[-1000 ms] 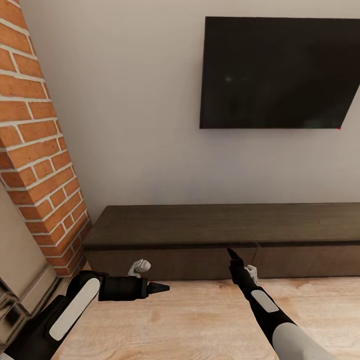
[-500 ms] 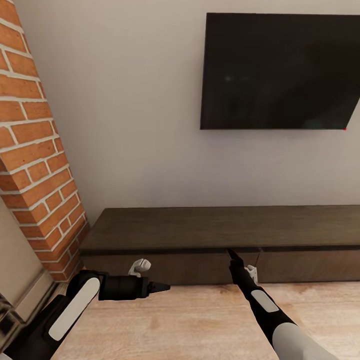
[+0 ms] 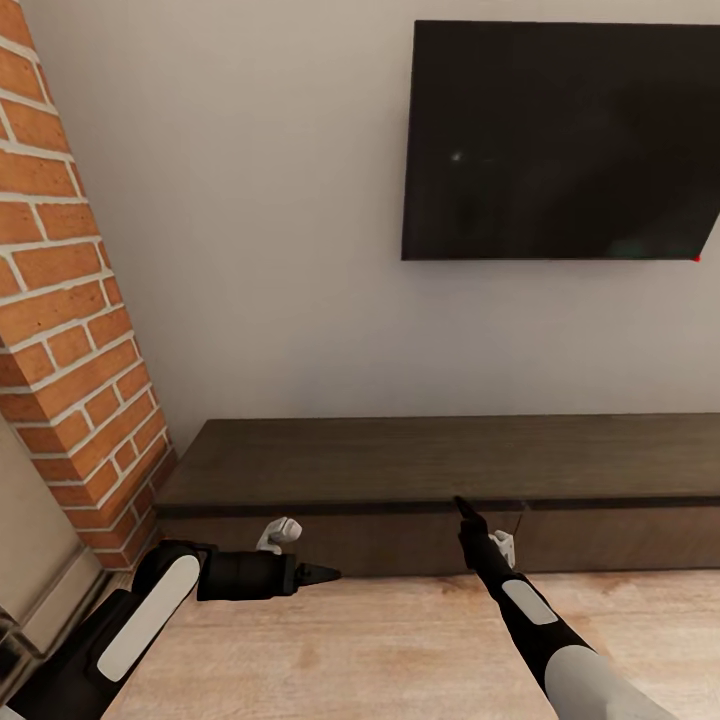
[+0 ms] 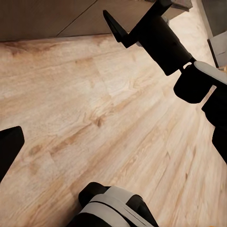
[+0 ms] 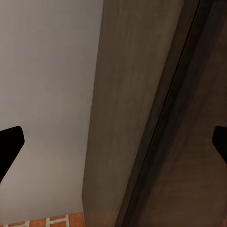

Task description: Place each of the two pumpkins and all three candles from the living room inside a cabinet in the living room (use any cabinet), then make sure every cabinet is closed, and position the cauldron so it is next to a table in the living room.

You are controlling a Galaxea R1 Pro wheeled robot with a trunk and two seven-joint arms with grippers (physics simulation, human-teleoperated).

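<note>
**Both arms poised over the floor in front of the shut cabinet**

Nearest to you, your two arms reach out over the pale wooden floor [image 3: 400,650]. Your left gripper [image 3: 325,574] lies level and points sideways toward your right arm; its dark fingers come together to a tip in the head view, though in the left wrist view both fingertips show at opposite edges of the frame, well apart, so the jaws are released. They hold nothing that shows. Your right gripper [image 3: 466,511] points forward and up, its tip in the air short of the front of the cabinet [image 3: 440,465]. In the right wrist view its two fingertips [image 5: 9,142] stand at opposite edges of the frame, well apart, so the jaws are released and empty.

Just beyond the grippers, the long, low, dark brown cabinet runs along the foot of the wall [image 3: 280,230]. Its drawer fronts sit flush under the top edge, closed. Its left end stands near a red brick column [image 3: 70,330]. Above the cabinet, a dark television [image 3: 560,140] hangs on the pale wall.
</note>
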